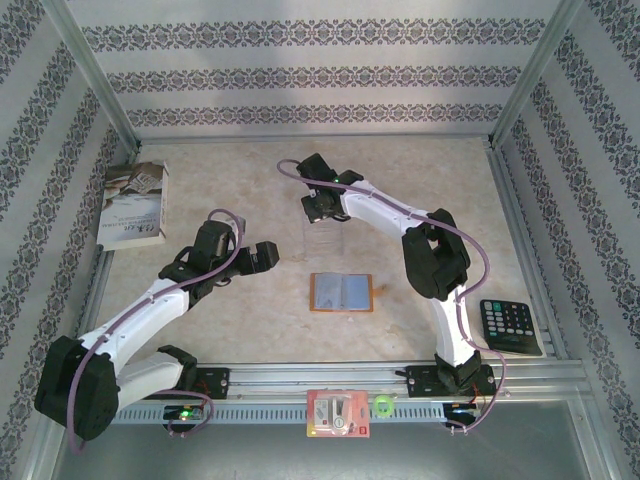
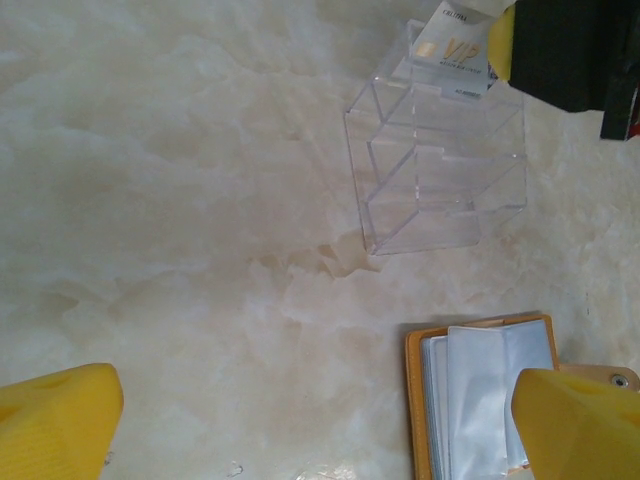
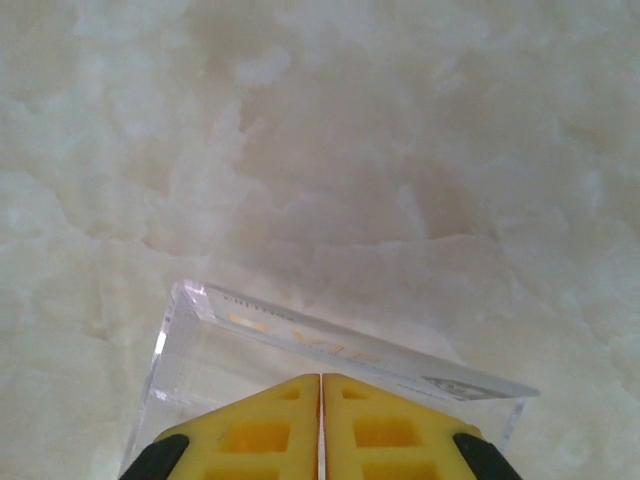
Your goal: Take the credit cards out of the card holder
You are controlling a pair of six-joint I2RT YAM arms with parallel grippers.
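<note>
Right tool [image 3: 321, 380] pinched together over clear tray [image 3: 172, 345] — card [image 2: 451, 52] inside.

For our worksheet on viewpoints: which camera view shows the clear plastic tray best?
Left wrist: the clear plastic tray shows its stepped compartments clearly. Top external gives a faint small outline; right wrist crops it to one end.

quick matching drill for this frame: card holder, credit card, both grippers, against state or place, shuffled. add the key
1. card holder
2. credit card
3. left gripper
4. right gripper

A. jaws together, at the clear tray
B. lying open on the table
C. jaws wide apart, nothing between them
D. standing in the clear tray

Pairs: 1-B, 2-D, 3-C, 4-A
</note>
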